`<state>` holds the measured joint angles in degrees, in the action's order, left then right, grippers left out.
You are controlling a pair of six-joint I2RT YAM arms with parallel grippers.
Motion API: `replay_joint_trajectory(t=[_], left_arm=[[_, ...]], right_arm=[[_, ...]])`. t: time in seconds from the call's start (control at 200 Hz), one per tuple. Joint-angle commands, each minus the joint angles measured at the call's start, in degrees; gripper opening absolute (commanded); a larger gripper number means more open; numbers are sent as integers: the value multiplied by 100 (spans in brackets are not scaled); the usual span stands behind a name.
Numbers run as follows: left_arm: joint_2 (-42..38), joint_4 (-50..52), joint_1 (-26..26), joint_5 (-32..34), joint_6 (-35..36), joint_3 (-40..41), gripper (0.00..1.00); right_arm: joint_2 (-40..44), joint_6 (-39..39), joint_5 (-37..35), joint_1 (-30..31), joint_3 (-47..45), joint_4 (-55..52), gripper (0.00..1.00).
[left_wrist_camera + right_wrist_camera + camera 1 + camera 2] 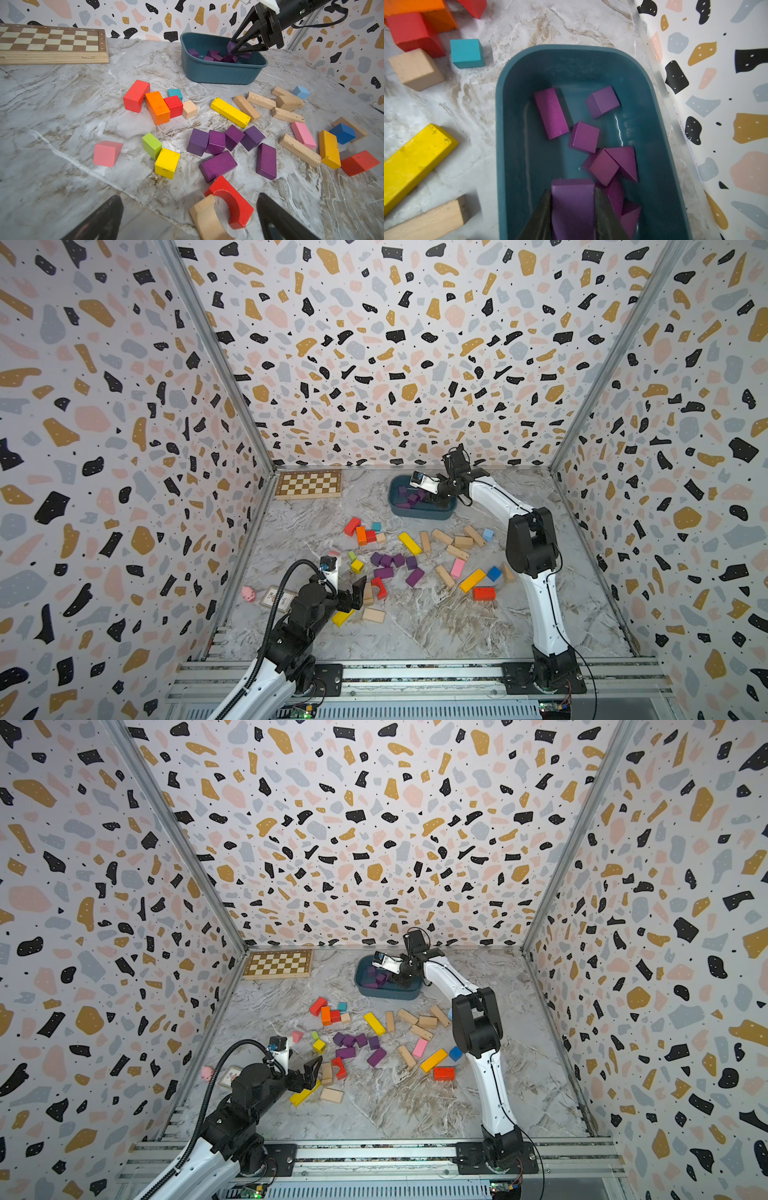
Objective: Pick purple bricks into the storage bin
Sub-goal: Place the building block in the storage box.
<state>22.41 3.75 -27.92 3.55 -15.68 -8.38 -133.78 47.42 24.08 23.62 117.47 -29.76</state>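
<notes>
Six matte purple bricks, four cubes and two short bars, lie clustered on the marbled counter. A yellow cube, a green block and a red arch hem them in. The arch lies just before the left hand, which gapes wide and empty. The right hand pinches another purple brick down in the glossy teal storage bin, above more purple cubes and wedges. In both top views the wrist hides that grip.
</notes>
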Motion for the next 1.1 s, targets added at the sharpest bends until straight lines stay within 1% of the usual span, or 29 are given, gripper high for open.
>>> replay_joint_trajectory(t=[0.0, 0.275, 0.626, 0.776, 0.946, 1.096], left_arm=[[-53, -243, -11, 25, 56, -104, 99], [-76, -234, -11, 39, 55, -97, 99], [-106, -218, -11, 47, 51, -102, 99], [-105, -217, -11, 49, 49, -102, 99], [-106, -224, -11, 45, 48, -97, 99], [-106, -222, -11, 48, 48, -98, 99]], right_arm=[[-50, -106, 106, 46, 0, -36, 24], [-105, -120, 81, 115, 14, -21, 24], [-157, -145, 28, 139, 52, -4, 29], [-150, -144, 4, 151, 73, 2, 33], [-139, -125, -25, 150, 87, -5, 41], [-104, -122, -50, 146, 105, 3, 45]])
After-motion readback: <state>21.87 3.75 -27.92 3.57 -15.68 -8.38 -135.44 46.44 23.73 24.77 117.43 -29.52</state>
